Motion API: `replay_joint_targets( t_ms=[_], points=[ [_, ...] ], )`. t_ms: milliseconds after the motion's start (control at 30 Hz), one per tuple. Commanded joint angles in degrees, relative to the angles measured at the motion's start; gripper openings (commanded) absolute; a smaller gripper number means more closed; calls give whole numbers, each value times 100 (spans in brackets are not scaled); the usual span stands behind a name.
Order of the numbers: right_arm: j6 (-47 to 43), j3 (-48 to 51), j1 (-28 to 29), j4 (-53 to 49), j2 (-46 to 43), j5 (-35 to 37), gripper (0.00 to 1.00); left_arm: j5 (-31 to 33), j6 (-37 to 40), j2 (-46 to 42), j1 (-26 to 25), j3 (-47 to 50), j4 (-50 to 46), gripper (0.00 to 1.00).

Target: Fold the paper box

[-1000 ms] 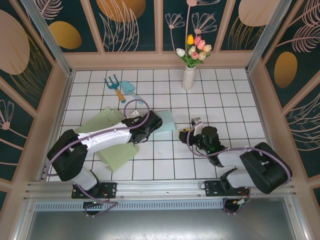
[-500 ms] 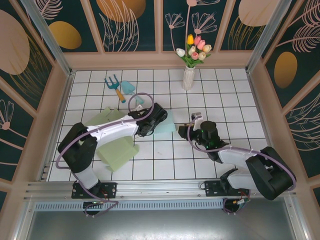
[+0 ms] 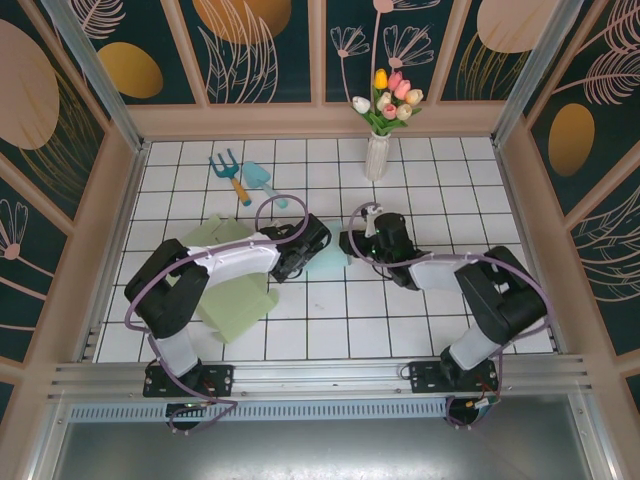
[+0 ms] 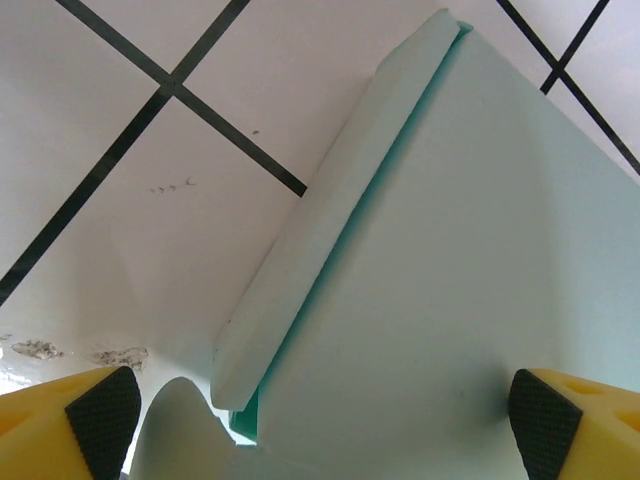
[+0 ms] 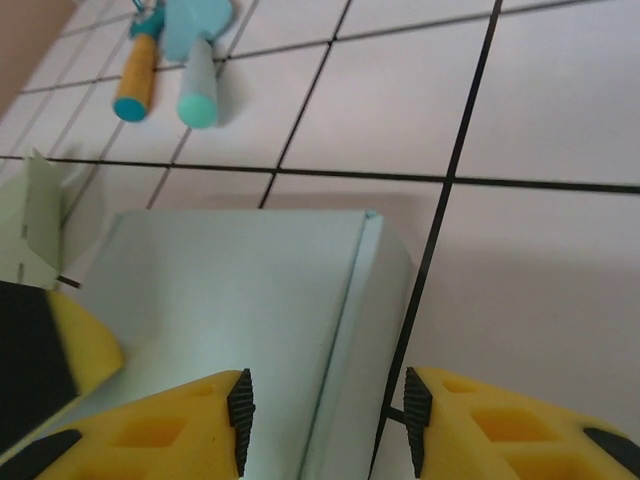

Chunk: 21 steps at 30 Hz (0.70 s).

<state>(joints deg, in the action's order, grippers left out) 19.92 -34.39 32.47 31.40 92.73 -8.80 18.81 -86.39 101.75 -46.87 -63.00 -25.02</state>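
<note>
**Left claw**: released, jaws spread wide, one black pad at each lower corner of the wrist view.
- Directly beneath and between the jaws is the pale teal paper box, showing one broad flat panel.
- A narrow folded-over flap runs along the panel's left edge and slants away from the claw.
- Whether either pad touches the paper is unclear.
- Left of the flap is the white tiled desk, with black grid lines.

**Right claw**: jaws part-way apart, yellow fingers with black pads.
- The jaws straddle the raised edge at one corner of the box.
- I cannot tell whether the pads press on that edge or merely flank it.
- The box's flat top spreads ahead and to the left of this claw.
- Far ahead and left, an orange-handled garden fork and a teal-handled trowel lie side by side on the tiles.

**From above:**
- Both claws meet at the box near mid-desk, the left claw on its left side and the right claw on its right, tips close together.
- Back along the left arm, toward its base, a pale green card sheet lies flat, partly under the arm.
- Beyond the right claw, at the desk's far edge, a white vase of tulips stands upright.
</note>
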Motion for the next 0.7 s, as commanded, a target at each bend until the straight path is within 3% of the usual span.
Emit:
replay_joint_targets(
  t_ms=[0,367,667],
  points=[
    [58,-156,95,12,255,27,49,-19,203,29,45,110,59,96],
    [100,241,286,269,424,283,47,-23,408,42,62,221,181,96],
    [62,467,320,178,267,458,45,-265,1230,-165,56,-93,217,99]
  ],
)
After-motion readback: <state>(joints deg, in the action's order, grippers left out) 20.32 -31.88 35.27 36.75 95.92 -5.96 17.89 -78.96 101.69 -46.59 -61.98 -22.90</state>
